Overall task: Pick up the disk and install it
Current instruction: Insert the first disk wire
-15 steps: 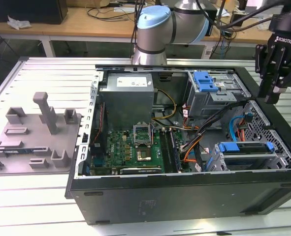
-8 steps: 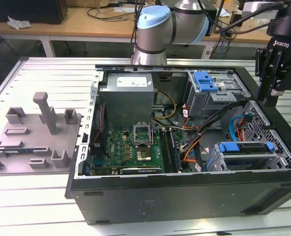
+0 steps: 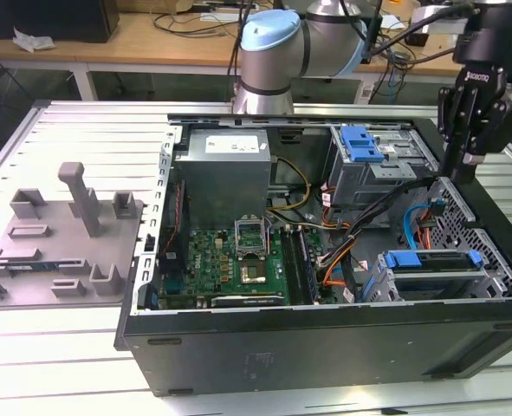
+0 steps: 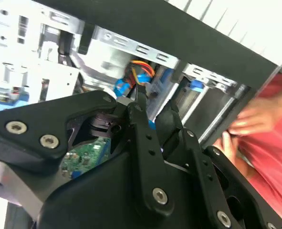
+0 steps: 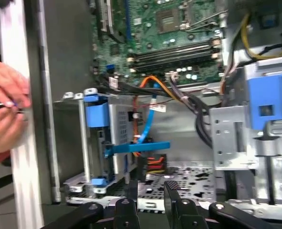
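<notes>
Hovering gripper [image 3: 462,173], disk [image 3: 433,260] half-hidden

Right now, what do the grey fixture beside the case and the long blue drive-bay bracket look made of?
The grey fixture looks like matte plastic: uniform colour, moulded posts. The long blue bracket: probably plastic, saturated colour, slight sheen.

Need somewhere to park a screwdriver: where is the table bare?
Bare slatted metal table lies beyond the grey plastic fixture and along the open black computer case's near side. Inside the case, cables and green circuit board crowd everything.
</notes>
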`<state>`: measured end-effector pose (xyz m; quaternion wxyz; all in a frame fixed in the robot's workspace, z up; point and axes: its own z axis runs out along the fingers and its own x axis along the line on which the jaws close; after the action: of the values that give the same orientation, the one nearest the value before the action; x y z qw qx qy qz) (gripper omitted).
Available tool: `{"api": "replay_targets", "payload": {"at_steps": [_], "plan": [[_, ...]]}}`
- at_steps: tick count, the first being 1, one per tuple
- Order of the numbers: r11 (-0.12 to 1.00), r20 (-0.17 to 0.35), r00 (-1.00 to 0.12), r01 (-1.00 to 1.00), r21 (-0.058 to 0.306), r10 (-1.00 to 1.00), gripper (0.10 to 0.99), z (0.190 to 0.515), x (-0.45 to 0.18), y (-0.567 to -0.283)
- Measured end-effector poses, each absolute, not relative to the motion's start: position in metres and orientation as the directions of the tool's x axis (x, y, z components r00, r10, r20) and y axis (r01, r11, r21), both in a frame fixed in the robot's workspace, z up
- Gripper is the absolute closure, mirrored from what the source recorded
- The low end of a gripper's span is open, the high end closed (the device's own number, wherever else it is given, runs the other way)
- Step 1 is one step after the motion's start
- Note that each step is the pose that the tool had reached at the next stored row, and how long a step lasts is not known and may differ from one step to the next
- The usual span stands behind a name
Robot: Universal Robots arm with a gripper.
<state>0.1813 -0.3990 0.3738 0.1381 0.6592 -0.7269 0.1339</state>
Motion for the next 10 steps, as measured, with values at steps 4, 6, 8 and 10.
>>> {"api": "replay_targets", "payload": {"at_steps": [4,6,8,10], "plan": [[0.095,0.4,-0.096,-0.995,-0.022,-0.912,0.733,0.3717,0.1776,-0.3906],[0.101,0.4,-0.104,-0.994,-0.028,-0.91,0.733,0.3704,0.177,-0.3902],[0.128,0.403,-0.13,-0.991,-0.032,-0.906,0.733,0.3678,0.1769,-0.3901],[0.142,0.403,-0.143,-0.989,-0.032,-0.904,0.733,0.3643,0.1757,-0.3902]]}}
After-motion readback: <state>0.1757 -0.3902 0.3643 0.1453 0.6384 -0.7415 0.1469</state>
